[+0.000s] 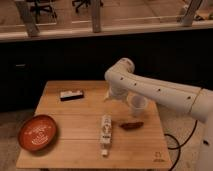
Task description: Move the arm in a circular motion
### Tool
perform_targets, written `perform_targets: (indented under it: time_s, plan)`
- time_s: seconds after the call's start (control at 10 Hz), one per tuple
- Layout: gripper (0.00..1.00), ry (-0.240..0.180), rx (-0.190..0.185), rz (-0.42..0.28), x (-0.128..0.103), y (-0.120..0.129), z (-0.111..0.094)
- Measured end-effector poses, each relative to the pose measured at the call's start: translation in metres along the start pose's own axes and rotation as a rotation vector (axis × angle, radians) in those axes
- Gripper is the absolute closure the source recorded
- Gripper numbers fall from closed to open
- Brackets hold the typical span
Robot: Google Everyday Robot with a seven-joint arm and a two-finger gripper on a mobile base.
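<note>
a dim room: a long dark counter (60,55) runs behind the desk, and beyond it, on a pale floor, stand the wheeled bases of office chairs (42,9) between upright posts. in front is a light wooden desk (80,117) with slatted boards.

writing first: a small dark mark (159,155) sits on the desk's near right corner, too small to read. a white tube (105,135) lies lengthwise in the middle of the near half, with printing on its label that cannot be read. a flat black box with a white strip (71,94) lies toward the far left; no words can be made out on it.

an orange-red bowl (37,133) with pale rings inside rests at the near left corner, well apart from the rest. a pale cup (138,104) stands upright on the right side, partly behind the arm, and a small brown object (131,125) lies just in front of it, near the tube's upper end.

the arm (160,93), cream-white with dark dots, reaches in from the right edge and crosses above the desk's right half to a rounded elbow over the far middle. the hand (109,96) hangs below that elbow, above the desk just left of the cup; whether it is open or closed cannot be told, and nothing is seen in it. a dark cable (176,142) loops beside the desk's right edge.
</note>
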Motion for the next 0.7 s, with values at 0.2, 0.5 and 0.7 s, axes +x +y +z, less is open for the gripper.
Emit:
perform_targets:
  time_s: [0.2, 0.5, 0.7]
  plan:
    - [0.20, -0.003, 0.001, -0.010, -0.0013, -0.0043, -0.0001]
    - [0.20, -0.008, -0.001, -0.027, -0.0023, -0.0072, 0.0015]
    - [0.20, -0.010, 0.002, -0.034, -0.0009, -0.0104, 0.0023]
